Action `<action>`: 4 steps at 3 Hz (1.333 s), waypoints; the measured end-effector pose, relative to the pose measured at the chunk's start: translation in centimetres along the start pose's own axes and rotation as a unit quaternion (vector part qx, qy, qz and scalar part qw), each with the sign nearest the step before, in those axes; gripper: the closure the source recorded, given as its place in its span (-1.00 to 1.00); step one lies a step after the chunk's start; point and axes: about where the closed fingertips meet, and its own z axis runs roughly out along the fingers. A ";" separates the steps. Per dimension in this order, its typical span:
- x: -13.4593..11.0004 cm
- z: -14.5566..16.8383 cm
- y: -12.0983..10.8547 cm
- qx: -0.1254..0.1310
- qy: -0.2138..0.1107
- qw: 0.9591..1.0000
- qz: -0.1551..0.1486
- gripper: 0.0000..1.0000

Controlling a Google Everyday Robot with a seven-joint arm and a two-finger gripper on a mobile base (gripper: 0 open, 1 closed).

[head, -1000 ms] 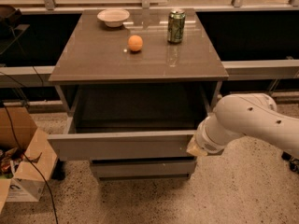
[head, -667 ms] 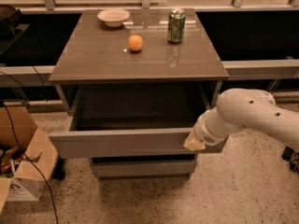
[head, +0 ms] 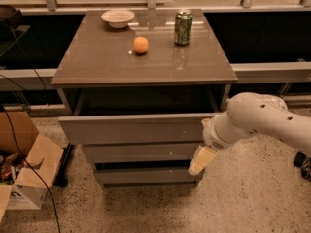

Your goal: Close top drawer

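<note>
The top drawer is a wide grey box with a flat front. It stands partly pulled out of the brown-topped cabinet, with a dark gap behind its front. My gripper hangs from the white arm at the drawer front's right end, pointing down in front of the lower drawers. The arm's wrist is right at the drawer front's right edge.
On the cabinet top stand a white bowl, an orange and a green can. Two narrower grey drawer fronts sit below. An open cardboard box and cables lie on the floor at the left.
The top drawer has slid back toward the cabinet, so its open gap is smaller. My arm and gripper have moved only slightly.
</note>
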 end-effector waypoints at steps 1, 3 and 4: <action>0.0 0.0 0.0 0.000 0.000 1.000 0.000 -1.00; -1.7 4.1 -3.8 0.014 -0.033 0.999 -0.004 -0.21; -2.6 6.5 -6.9 0.019 -0.058 0.998 -0.002 0.25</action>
